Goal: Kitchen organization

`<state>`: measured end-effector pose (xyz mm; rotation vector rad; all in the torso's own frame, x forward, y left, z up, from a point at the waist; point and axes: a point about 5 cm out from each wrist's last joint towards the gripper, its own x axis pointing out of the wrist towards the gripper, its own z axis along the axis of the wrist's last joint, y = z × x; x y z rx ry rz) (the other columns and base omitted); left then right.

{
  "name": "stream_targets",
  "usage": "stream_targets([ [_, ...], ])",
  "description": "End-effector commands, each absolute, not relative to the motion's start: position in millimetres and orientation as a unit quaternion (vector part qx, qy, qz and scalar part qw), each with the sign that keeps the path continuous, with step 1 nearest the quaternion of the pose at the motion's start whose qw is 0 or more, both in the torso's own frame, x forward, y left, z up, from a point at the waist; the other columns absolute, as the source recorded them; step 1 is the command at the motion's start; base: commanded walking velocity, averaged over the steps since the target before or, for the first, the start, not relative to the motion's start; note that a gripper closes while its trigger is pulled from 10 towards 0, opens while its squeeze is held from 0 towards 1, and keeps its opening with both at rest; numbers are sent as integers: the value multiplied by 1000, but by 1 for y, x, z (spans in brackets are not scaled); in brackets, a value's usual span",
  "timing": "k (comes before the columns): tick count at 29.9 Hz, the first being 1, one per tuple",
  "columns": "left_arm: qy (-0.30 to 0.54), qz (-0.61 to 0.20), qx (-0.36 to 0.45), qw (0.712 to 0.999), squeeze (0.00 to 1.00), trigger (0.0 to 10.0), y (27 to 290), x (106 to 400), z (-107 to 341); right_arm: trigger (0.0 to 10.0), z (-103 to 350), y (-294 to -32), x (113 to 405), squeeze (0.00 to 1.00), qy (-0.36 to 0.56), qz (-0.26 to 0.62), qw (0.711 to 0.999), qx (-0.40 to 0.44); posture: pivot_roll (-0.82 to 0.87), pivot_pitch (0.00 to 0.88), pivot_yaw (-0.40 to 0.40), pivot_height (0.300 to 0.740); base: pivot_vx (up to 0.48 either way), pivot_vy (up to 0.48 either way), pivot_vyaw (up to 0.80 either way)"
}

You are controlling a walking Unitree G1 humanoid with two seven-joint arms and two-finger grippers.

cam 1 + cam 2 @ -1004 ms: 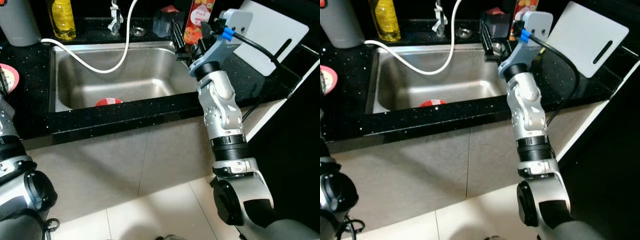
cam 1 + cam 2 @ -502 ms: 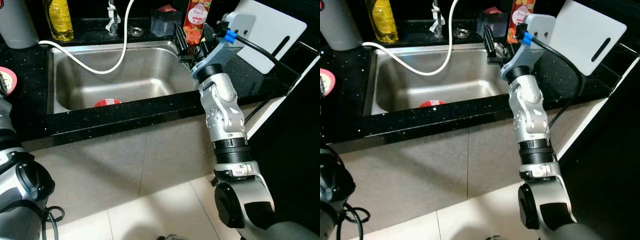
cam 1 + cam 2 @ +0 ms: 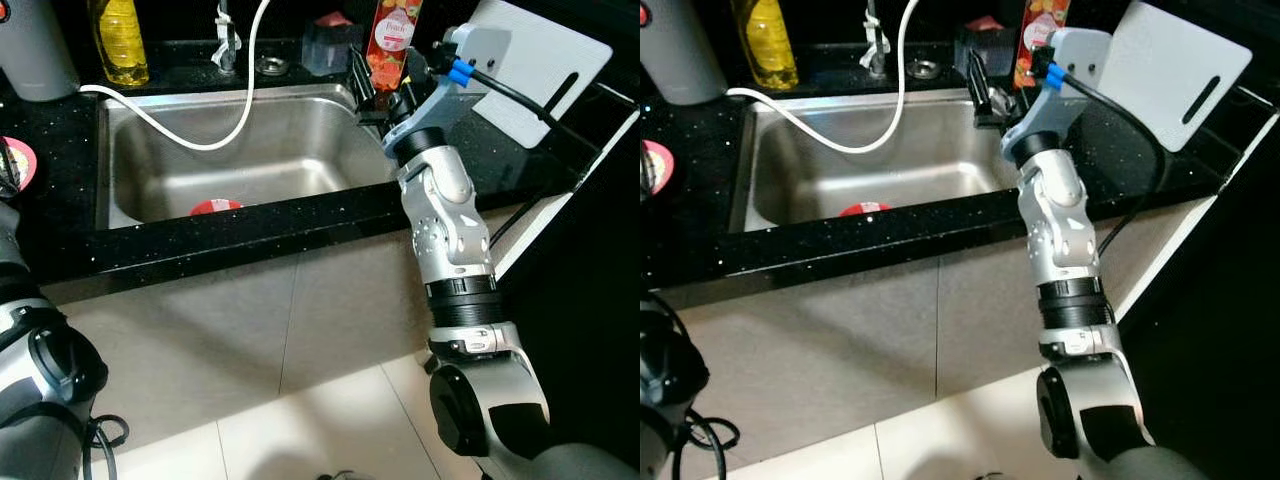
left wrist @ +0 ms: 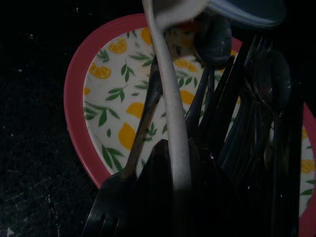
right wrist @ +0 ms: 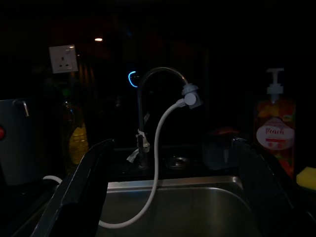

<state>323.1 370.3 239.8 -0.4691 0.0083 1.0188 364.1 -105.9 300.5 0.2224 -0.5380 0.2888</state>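
Pink-rimmed and printed with lemons, a plate (image 4: pixel 106 106) sits at the far left of the black bench (image 3: pixel 60 240), loaded with dark cutlery (image 4: pixel 237 108). The left gripper hangs right over that pile, and a pale curved handle (image 4: pixel 170 98) runs down against its fingers; whether they are actually clamping it I cannot tell, since they are lost in shadow. If it lifts with a poor hold, the handle could slip and scatter the forks and spoons, or the plate could be nudged toward the bench edge.

Moving right, a yellow bottle (image 3: pixel 120 40) stands behind the steel sink (image 3: pixel 300 150), a white hose (image 3: pixel 200 135) loops down from the tap (image 5: pixel 158 79) into the basin, and a red lid-like thing (image 3: pixel 215 205) lies at the bottom near the front wall.

Further right, the right gripper (image 3: pixel 375 90) is held over the sink's right rim with its fingers spread wide and nothing between them, aimed across the basin. It is close to the peach soap bottle (image 3: pixel 395 35) and a dark container (image 3: pixel 325 45) behind it. A careless swing could knock that tall bottle over, or snag the hose if it reaches down for the red thing. The white cutting board (image 3: pixel 545 70) lies beyond the forearm, and the trailing black cable (image 3: pixel 530 110) could drag across it.
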Motion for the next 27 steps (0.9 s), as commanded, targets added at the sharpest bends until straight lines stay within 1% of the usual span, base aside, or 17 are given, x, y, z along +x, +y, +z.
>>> stream_targets([
  [1,9,497,-195,845,0,1529,373,319,234,10000,303,-106,363,0,-267,144,947,107,205,0,-63,740,0,0,0],
  [2,-30,495,-159,854,0,10000,371,319,249,10000,303,-106,363,0,-266,144,947,107,203,0,-63,740,0,0,0],
  [4,-118,475,-87,868,0,10000,360,320,282,10000,302,-106,363,0,-265,144,947,107,201,0,-61,740,0,0,0],
  [7,-185,436,-33,880,0,10000,344,322,309,10000,302,-106,362,0,-265,144,947,107,198,0,-58,740,0,0,0],
  [9,-222,375,-5,900,0,10000,324,327,325,10000,302,-107,362,0,-266,143,947,107,198,0,-57,740,0,0,0],
  [11,-232,319,17,919,0,10000,306,333,331,10000,302,-108,362,0,-266,142,947,108,200,0,-60,740,0,0,0],
  [13,-194,190,43,961,0,10000,266,347,327,10000,302,-107,362,0,-266,142,947,107,200,0,-61,740,0,0,0],
  [14,-194,190,43,961,0,10000,266,347,327,10000,302,-107,362,0,-266,142,947,107,200,0,-61,740,0,0,0],
  [15,-173,158,55,971,0,10000,256,351,322,10000,302,-107,363,0,-267,142,947,107,200,0,-61,740,0,0,0],
  [16,-135,99,88,982,0,10000,240,355,308,10000,303,-109,363,0,-269,139,947,107,197,0,-52,740,0,0,0],
  [17,-135,99,88,982,0,10000,240,355,308,10000,303,-109,363,0,-269,139,947,107,197,0,-52,740,0,0,0],
  [19,-133,71,141,978,0,10000,229,354,298,10000,303,-112,363,0,-268,129,949,107,196,0,-52,740,0,0,0],
  [20,-133,71,141,978,0,10000,229,354,298,10000,303,-112,363,0,-268,129,949,107,196,0,-52,740,0,0,0],
  [21,-168,61,186,966,0,10000,221,350,297,10000,303,-114,363,0,-266,123,950,106,189,0,-49,740,0,0,0],
  [24,-183,53,195,962,0,10000,217,346,297,10000,304,-115,363,0,-267,117,951,101,176,0,-42,740,0,0,0],
  [26,-158,77,128,976,0,10000,226,345,294,10000,307,-120,363,0,-269,104,953,97,178,0,-39,740,0,0,0],
  [27,-129,127,30,983,0,10000,241,347,290,10000,306,-124,364,0,-269,96,954,96,182,0,-36,740,0,0,0],
])
